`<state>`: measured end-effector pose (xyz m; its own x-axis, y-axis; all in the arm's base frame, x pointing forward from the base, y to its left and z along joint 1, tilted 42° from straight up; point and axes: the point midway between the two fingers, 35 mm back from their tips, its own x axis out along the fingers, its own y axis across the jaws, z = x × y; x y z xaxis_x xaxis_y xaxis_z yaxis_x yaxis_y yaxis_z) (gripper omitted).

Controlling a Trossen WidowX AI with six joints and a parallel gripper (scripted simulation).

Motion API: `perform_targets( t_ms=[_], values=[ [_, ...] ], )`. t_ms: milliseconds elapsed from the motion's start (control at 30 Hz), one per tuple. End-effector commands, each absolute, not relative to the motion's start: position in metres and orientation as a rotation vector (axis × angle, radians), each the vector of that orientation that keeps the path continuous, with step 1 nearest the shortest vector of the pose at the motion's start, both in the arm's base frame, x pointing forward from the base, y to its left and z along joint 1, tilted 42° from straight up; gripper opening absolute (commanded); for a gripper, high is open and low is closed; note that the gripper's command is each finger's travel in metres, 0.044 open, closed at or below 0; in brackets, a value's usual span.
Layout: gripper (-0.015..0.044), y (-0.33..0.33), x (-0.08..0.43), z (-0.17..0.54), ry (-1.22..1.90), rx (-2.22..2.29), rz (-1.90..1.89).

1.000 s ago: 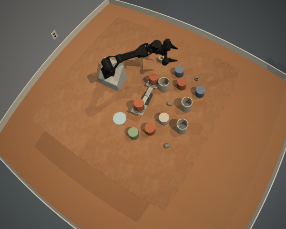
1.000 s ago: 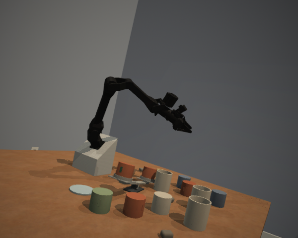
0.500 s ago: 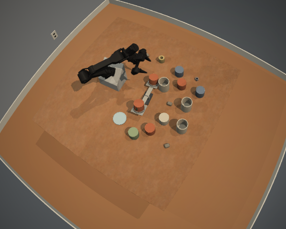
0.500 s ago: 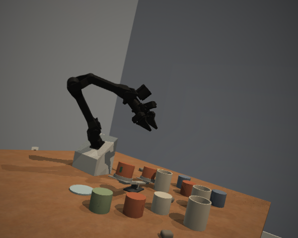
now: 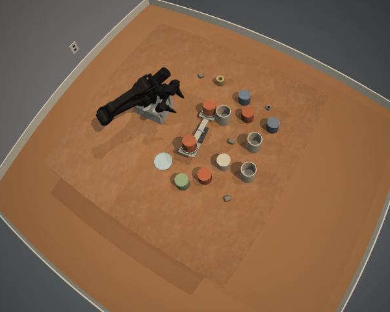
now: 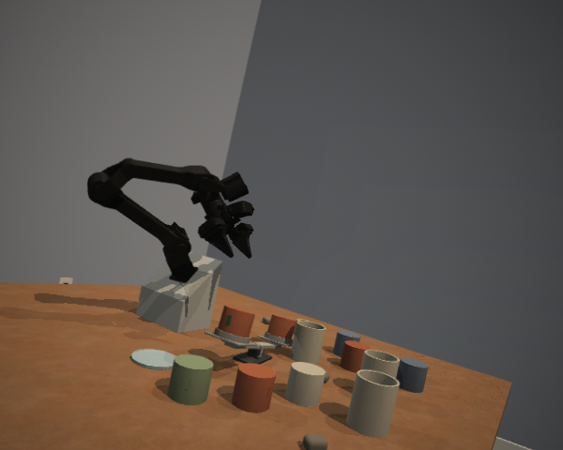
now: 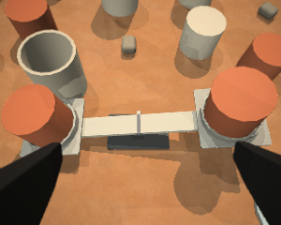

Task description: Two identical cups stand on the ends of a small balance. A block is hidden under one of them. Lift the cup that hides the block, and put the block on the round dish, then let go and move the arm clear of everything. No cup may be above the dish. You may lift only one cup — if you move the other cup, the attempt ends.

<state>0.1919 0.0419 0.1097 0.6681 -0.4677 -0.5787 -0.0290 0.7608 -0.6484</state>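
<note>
"How did the cups look?"

"Both were plain orange-red, flat on top and rim-down, one on each end of the balance (image 5: pixel 203 124) (image 6: pixel 257 344) (image 7: pixel 169 123). The dish-side cup (image 5: pixel 189 143) (image 6: pixel 235 322) (image 7: pixel 241 98) had a small dark green mark low on its side. The far cup (image 5: pixel 208 108) (image 6: pixel 281 326) (image 7: pixel 30 112) had the same colour and shape."

"Was the balance level?"

"No, its dish-side end stood higher. The block was hidden, and I couldn't tell under which cup."

"And the dish?"

"Pale blue, round and flat, it lay just beyond the balance's raised end (image 5: pixel 162 161) (image 6: pixel 153 358)."

"What about the gripper (image 5: pixel 179 104) (image 6: pixel 241 256) (image 7: pixel 150 149)?"

"It hung above and to the base side of the balance, fingers spread wide, with nothing between them. The grey base (image 5: pixel 160 119) (image 6: pixel 160 309) stood on that side too."

"Anything else around?"

"A tall grey mug (image 5: pixel 223 117) (image 6: pixel 308 343) (image 7: pixel 61 70) stood upright close beside the balance's lower end. Across the balance from the base were a cream cylinder (image 5: pixel 223 162) (image 6: pixel 305 384) (image 7: pixel 201 35) and a red one (image 5: pixel 204 175) (image 6: pixel 253 387) (image 7: pixel 267 53)."
</note>
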Motion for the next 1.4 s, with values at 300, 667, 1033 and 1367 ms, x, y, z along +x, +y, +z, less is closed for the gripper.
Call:
perform_targets(
  t_ms=[300,667,1033,1367],
  values=[
    [0.0440,0.060,0.221,0.095,0.945,-0.487,-0.447],
    [0.0440,0.076,0.264,0.047,1.075,-0.253,-0.690],
    [0.0440,0.075,0.297,-0.031,1.165,-0.018,-0.984],
    [0.0440,0.070,0.303,-0.061,1.183,0.054,-1.087]
  ],
)
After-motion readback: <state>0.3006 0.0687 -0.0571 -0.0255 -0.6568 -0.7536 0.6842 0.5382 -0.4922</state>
